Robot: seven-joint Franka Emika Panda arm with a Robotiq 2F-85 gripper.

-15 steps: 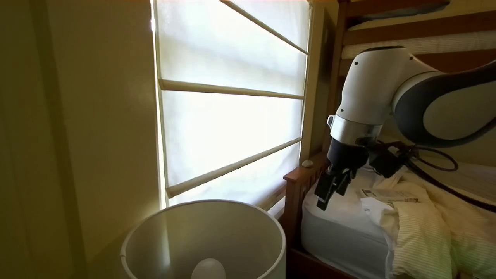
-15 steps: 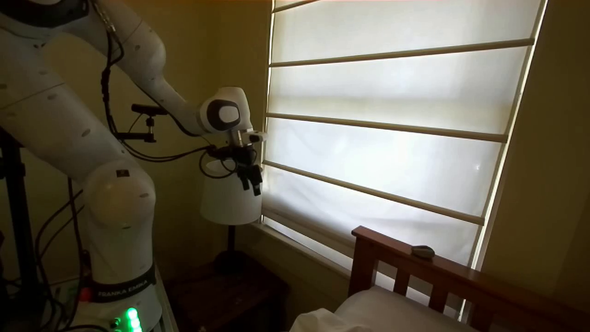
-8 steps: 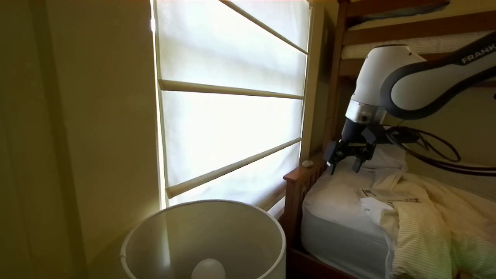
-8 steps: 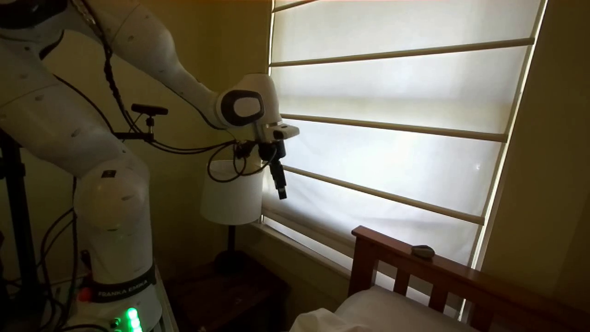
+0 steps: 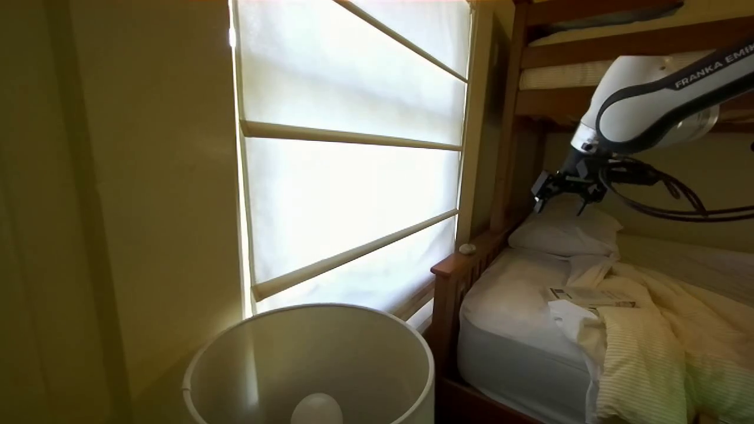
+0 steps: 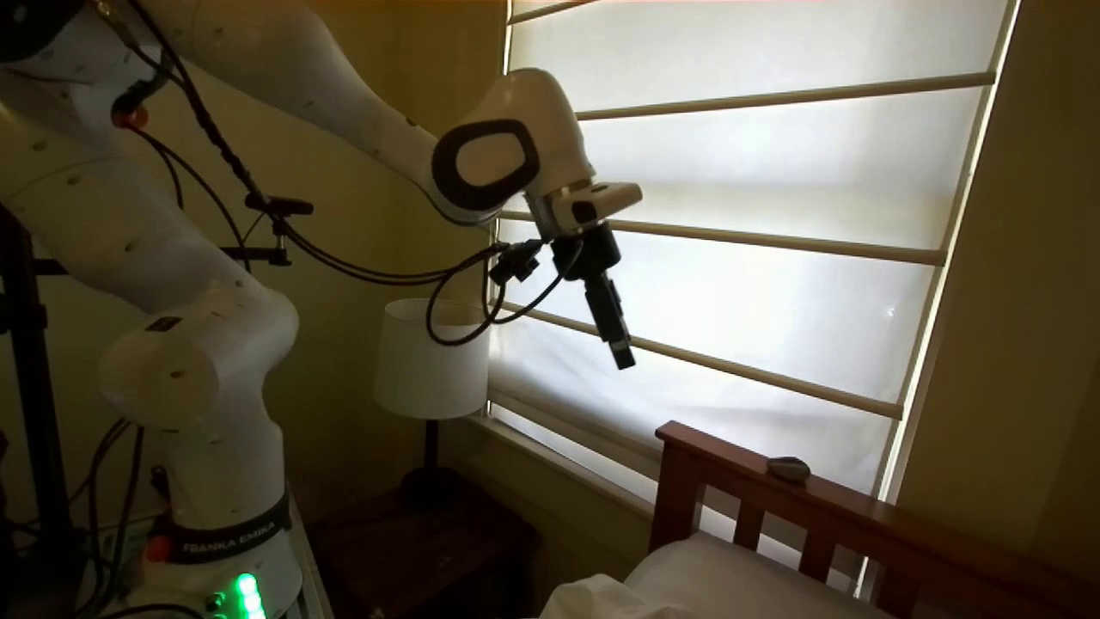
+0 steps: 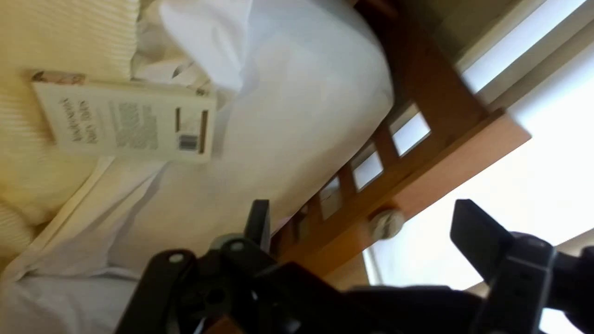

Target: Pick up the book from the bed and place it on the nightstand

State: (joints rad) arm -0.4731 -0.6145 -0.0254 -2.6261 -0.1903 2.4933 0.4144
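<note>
book on bed | apart from jaws, upper left in wrist view | jaws spread wide

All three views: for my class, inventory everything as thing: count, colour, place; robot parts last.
bed: one, brown and white, by blind
blind: one, white, near lamp
lamp: one, white shade, on nightstand
nightstand: one, brown, under lamp
bulb: one, white, inside lamp
book: one, cream, on bed
bedding: uncounted, pale yellow, on bed
pillow: one, white, on bed
stone-like object: one, pale, on bed rail
device: one, black, near arm
arm: one, mostly white, over bed
cables: several, black, along arm
gripper: one, black, above bed
</note>
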